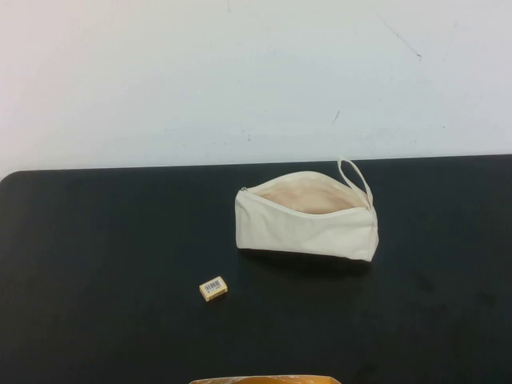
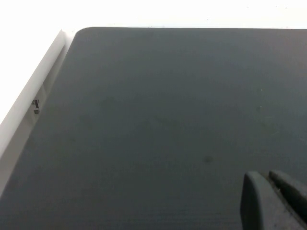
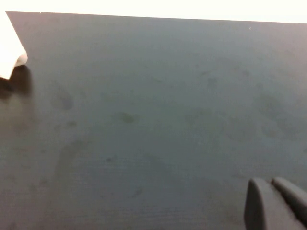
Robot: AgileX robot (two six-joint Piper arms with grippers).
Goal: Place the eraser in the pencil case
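Observation:
The eraser (image 1: 213, 288), a tiny tan block with a white barcode label, lies on the black mat in front of and to the left of the pencil case. The pencil case (image 1: 306, 216) is a cream-white pouch lying unzipped, its beige lining showing and its loop strap (image 1: 356, 179) at the right end. One corner of it shows in the right wrist view (image 3: 10, 52). Neither arm shows in the high view. My left gripper (image 2: 265, 178) is shut and empty over bare mat near the mat's left corner. My right gripper (image 3: 268, 184) is shut and empty over bare mat, away from the pouch.
The black mat (image 1: 96, 256) covers the table, and a white wall stands behind it. An orange-yellow edge (image 1: 264, 379) shows at the bottom middle of the high view. The mat's rounded left corner and a white border (image 2: 43, 81) show in the left wrist view.

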